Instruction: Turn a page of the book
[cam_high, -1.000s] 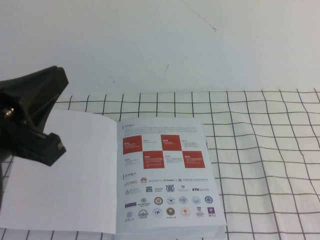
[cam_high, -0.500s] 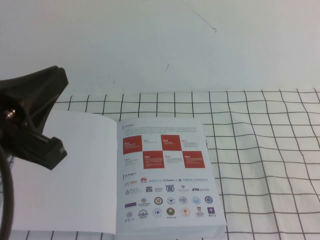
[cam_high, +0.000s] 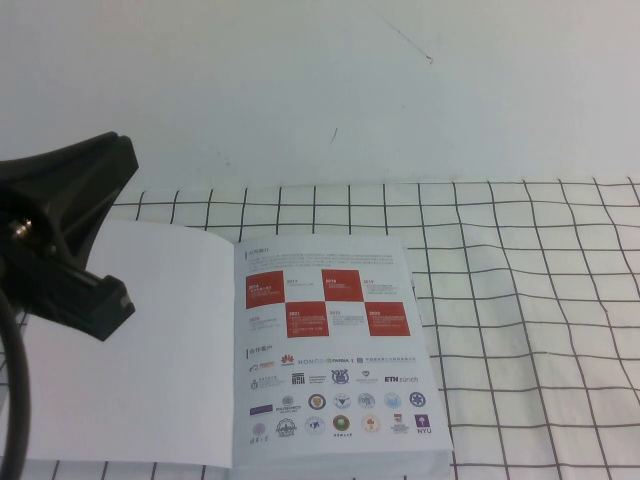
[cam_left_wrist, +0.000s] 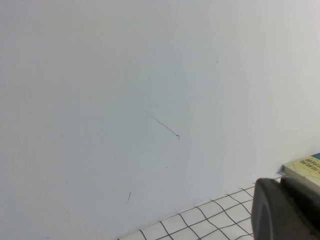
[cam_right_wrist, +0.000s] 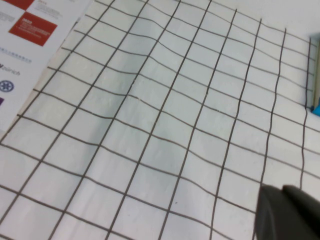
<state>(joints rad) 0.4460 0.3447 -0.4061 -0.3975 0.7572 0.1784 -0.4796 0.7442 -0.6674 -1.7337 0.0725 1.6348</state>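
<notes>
High view: left gripper (cam_high: 60, 240) sits at the left edge above the turned page (cam_high: 130, 350) — whether it is wide or narrow I cannot tell. That page lies flat, blank side up; the book (cam_high: 335, 350) is open on the checked cloth (cam_high: 530, 300). Right gripper (cam_right_wrist: 287, 212) hovers over bare cloth right of the book — width unclear.

Bright, even light; soft shadows; wrist views slightly blurred.

White book (cam_high: 330, 350) with red squares, blank white page (cam_high: 140, 350), black-gridded white cloth (cam_high: 530, 300)
</notes>
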